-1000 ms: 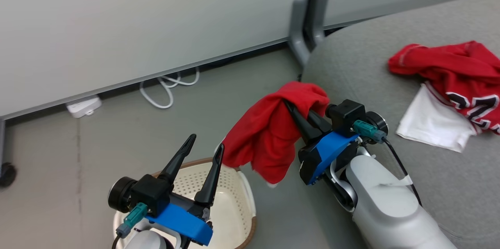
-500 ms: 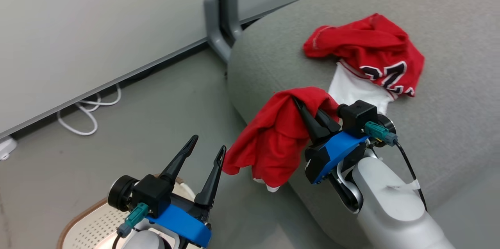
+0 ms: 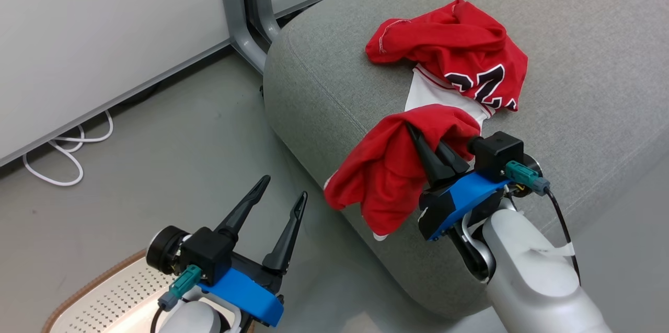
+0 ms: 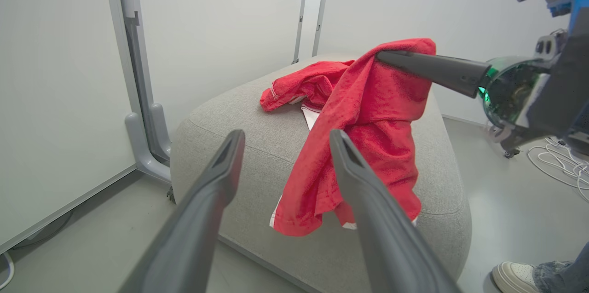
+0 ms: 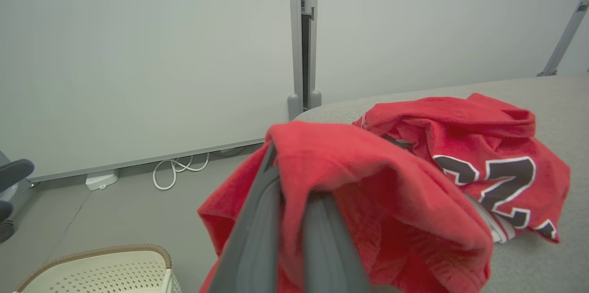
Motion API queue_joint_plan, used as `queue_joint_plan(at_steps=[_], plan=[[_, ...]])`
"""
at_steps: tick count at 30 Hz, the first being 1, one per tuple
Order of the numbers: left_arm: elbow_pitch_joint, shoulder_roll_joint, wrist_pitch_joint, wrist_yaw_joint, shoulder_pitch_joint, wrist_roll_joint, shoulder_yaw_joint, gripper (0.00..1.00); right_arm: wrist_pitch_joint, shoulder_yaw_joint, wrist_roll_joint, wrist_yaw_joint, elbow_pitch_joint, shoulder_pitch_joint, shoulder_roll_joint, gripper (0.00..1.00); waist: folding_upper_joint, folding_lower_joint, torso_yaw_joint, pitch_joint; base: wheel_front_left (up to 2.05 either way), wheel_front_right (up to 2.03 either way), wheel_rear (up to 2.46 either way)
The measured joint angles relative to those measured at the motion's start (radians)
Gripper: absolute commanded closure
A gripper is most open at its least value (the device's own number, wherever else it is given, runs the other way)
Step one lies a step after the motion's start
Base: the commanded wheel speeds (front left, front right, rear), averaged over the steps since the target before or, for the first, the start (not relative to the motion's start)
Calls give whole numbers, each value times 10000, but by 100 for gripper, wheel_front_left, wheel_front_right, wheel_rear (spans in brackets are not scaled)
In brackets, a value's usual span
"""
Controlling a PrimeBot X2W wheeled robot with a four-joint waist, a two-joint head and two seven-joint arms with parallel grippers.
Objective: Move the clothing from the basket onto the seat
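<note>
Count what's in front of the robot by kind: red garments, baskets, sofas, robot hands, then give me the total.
Red garments: 2 (plain garment held by the right hand, numbered garment lying on the sofa)
Baskets: 1 (basket, on the floor)
Sofas: 1
Robot hands: 2 (left hand open)
Total: 6

One marking is legible: dark block numerals (image 5: 506, 174) with a white outline, printed on the red garment (image 5: 460, 120) lying on the seat (image 5: 561, 95). In the right wrist view two digits show. The right digit reads 2. The left digit is creased and reads 2 or 3.
</note>
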Motion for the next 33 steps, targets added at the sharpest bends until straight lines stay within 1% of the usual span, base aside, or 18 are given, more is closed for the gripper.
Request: queue_joint_plan(at_steps=[4, 6, 10, 12, 17, 21, 23, 25, 28, 33], plan=[[-12, 146, 0, 0, -75, -2, 0, 0, 0, -288, -4, 0, 46, -98, 4, 100, 0, 0, -13, 202, 0, 0, 0], [-77, 238, 0, 0, -139, 42, -13, 0, 0, -784, -201, 0, 150, -479, -2, 100, 0, 0, 17, 385, 0, 0, 0], [-251, 575, 0, 0, -553, 171, -69, 0, 136, -2144, -612, 0, 364, -1883, -119, 100, 0, 1, 158, 968, 0, 0, 0], [-305, 803, 0, 0, -746, 198, -96, 0, 259, -2966, -644, 0, 370, -2622, -468, 100, 0, 1, 251, 1331, 0, 0, 0], [-690, 1402, 6, 0, -1554, 309, -316, 0, 723, -4897, -805, 0, 52, -4209, -1766, 100, 0, 1, 531, 2444, 0, 0, 0], [-1151, 1845, 173, 0, -2222, 416, -512, 0, 988, -6426, -972, 0, -336, -4831, -2807, 100, -1, 2, 799, 3454, 0, 0, 0], [-1467, 2034, 353, 0, -2626, 522, -642, 0, 1083, -7264, -943, -2, -462, -4869, -3078, 100, -2, 1, 941, 3973, 0, 0, 0], [-1732, 2165, 481, 0, -3030, 558, -713, 0, 988, -7852, -859, -2, -453, -4856, -3066, 100, -1, 2, 1077, 4504, 0, 0, 0], [-2063, 2313, 711, 0, -3444, 623, -947, 0, 828, -8347, -729, 0, -84, -4709, -2717, 100, -1, 2, 1260, 5254, 0, 0, 0], [-2355, 2516, 901, 0, -4101, 696, -1289, 0, 441, -8619, -602, -2, 1018, -4512, -2059, 100, -1, 3, 1481, 6270, 0, 0, 0]])
